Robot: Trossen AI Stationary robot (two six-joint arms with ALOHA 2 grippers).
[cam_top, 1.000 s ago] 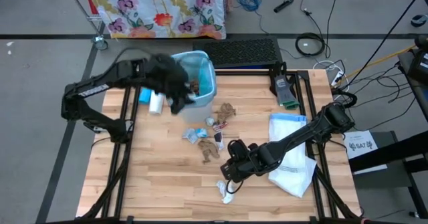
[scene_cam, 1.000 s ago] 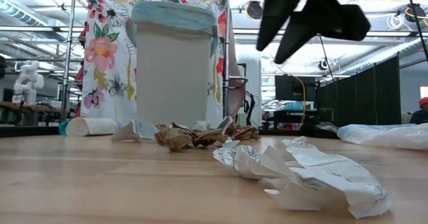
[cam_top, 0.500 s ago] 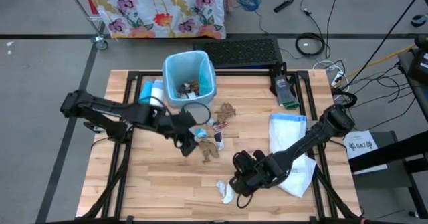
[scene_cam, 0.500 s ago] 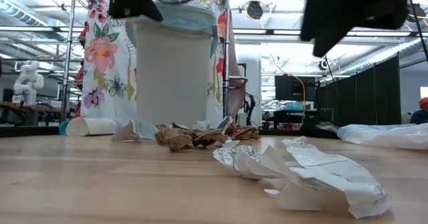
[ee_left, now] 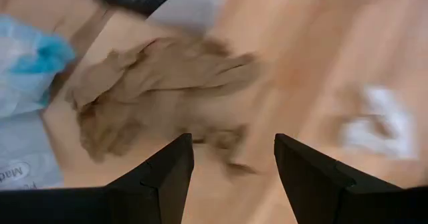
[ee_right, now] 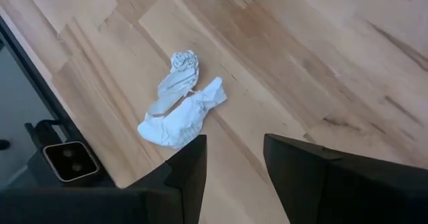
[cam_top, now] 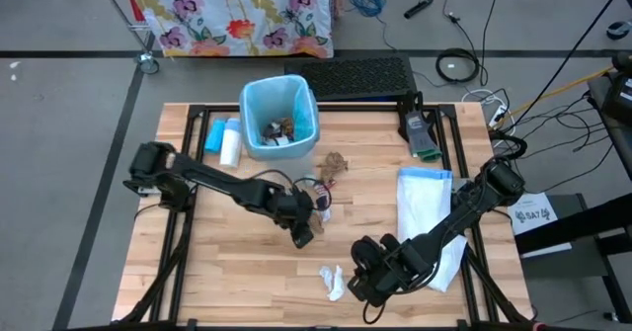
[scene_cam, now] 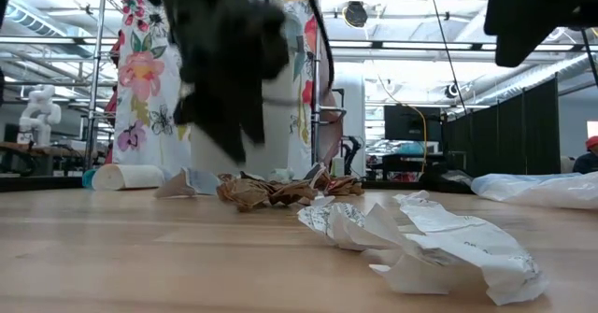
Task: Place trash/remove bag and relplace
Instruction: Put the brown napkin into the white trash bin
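Wooden table (cam_top: pixel 237 262), one bin (cam_top: pixel 279 117), two claws apart

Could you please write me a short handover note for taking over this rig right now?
Left tool: open, empty, over a brown paper scrap mid-table.
Right tool: open, empty, near the white crumpled scrap at the table's front edge.
Bin with its light-blue liner stands at the back, some trash inside. White replacement bag lies on the right.
Left: bin the loose scraps, then swap the liner.
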